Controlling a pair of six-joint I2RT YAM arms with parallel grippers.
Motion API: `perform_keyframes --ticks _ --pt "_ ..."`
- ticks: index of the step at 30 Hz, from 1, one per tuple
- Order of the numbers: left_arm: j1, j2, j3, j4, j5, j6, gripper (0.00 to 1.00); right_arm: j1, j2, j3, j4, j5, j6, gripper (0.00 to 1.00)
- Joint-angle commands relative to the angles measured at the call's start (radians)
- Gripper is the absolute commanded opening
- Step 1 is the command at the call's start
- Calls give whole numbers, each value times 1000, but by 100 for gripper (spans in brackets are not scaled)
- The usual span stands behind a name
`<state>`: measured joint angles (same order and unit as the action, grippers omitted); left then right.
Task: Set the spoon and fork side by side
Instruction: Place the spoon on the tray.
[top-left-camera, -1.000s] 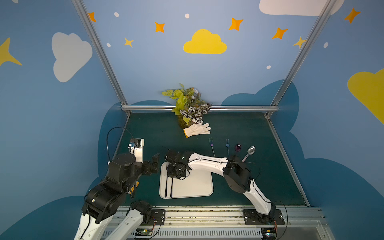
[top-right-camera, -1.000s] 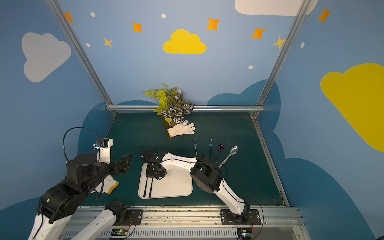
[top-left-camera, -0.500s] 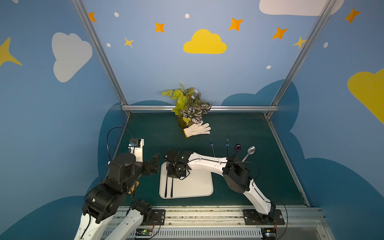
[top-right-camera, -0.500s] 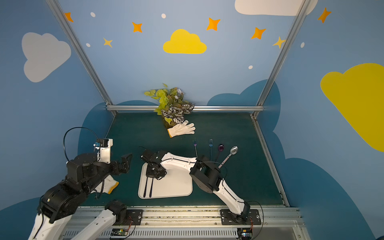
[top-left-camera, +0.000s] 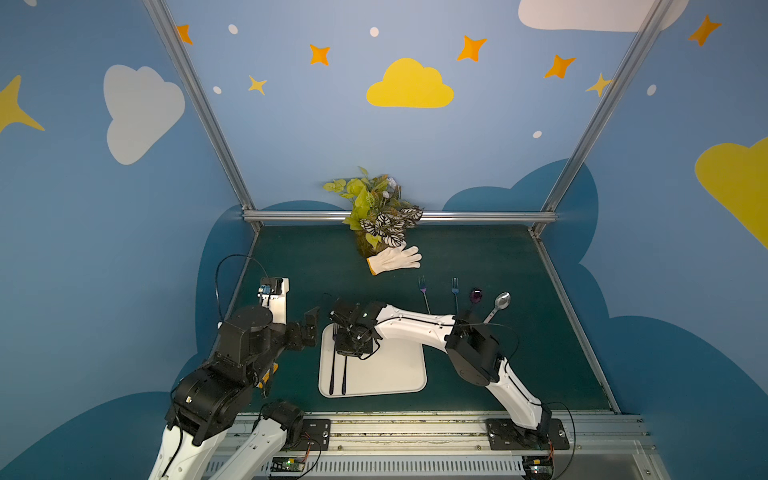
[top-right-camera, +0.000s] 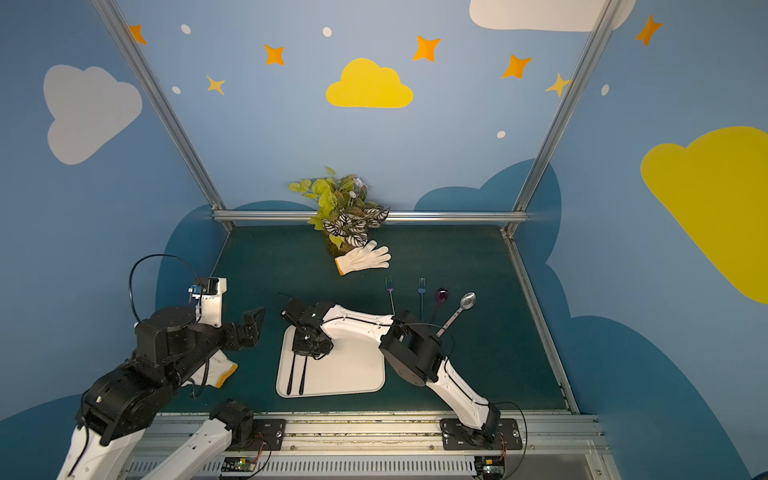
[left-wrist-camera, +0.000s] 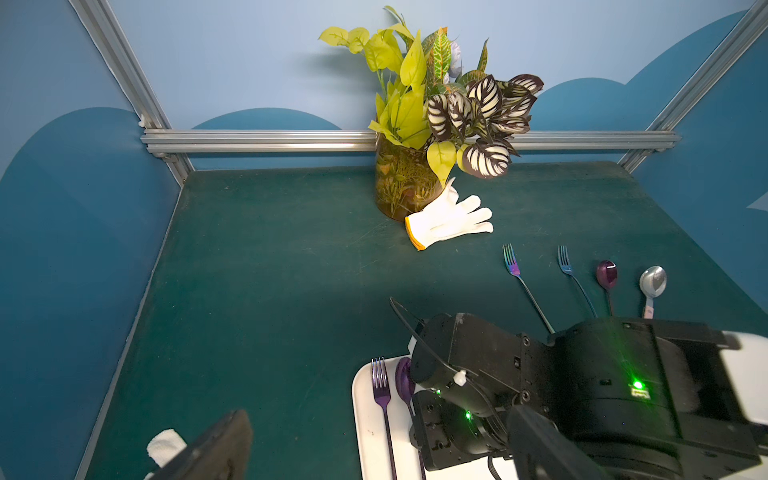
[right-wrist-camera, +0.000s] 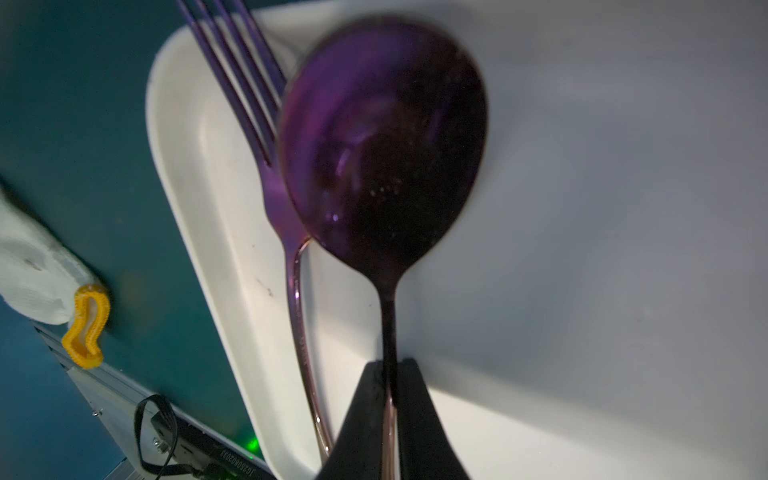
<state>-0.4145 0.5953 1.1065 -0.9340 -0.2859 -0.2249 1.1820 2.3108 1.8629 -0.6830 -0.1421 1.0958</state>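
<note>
A purple fork (right-wrist-camera: 276, 195) and a purple spoon (right-wrist-camera: 382, 137) lie close together, parallel, along the left side of the white tray (top-left-camera: 386, 374). My right gripper (right-wrist-camera: 388, 374) is shut on the spoon's thin handle, low over the tray. In both top views the two dark handles, fork (top-left-camera: 332, 374) and spoon (top-left-camera: 344, 376), stick out toward the front from under the right gripper (top-left-camera: 351, 345). My left gripper (top-left-camera: 309, 328) hovers open just left of the tray, holding nothing; its fingers (left-wrist-camera: 224, 449) stand wide apart.
Behind the right arm lie two forks (top-left-camera: 423, 286) (top-left-camera: 455, 286), a purple spoon (top-left-camera: 476, 296) and a silver spoon (top-left-camera: 502, 301). A potted plant (top-left-camera: 376, 216) and a white glove (top-left-camera: 395, 258) are at the back. Another glove (top-right-camera: 220, 370) lies under the left arm.
</note>
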Motion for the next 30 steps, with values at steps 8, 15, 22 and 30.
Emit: perform_keyframes --ticks 8,15,22,30 --pt "0 10 3 20 -6 18 100 -1 18 20 -66 12 -9 17" --pt "-1 21 9 24 -6 19 100 -5 -4 37 -72 31 -23 22" --pt "-1 36 16 18 1 20 100 -29 -124 32 -128 96 -85 32" --pt "0 88 34 -15 110 28 100 -154 -390 -139 -290 188 -283 37"
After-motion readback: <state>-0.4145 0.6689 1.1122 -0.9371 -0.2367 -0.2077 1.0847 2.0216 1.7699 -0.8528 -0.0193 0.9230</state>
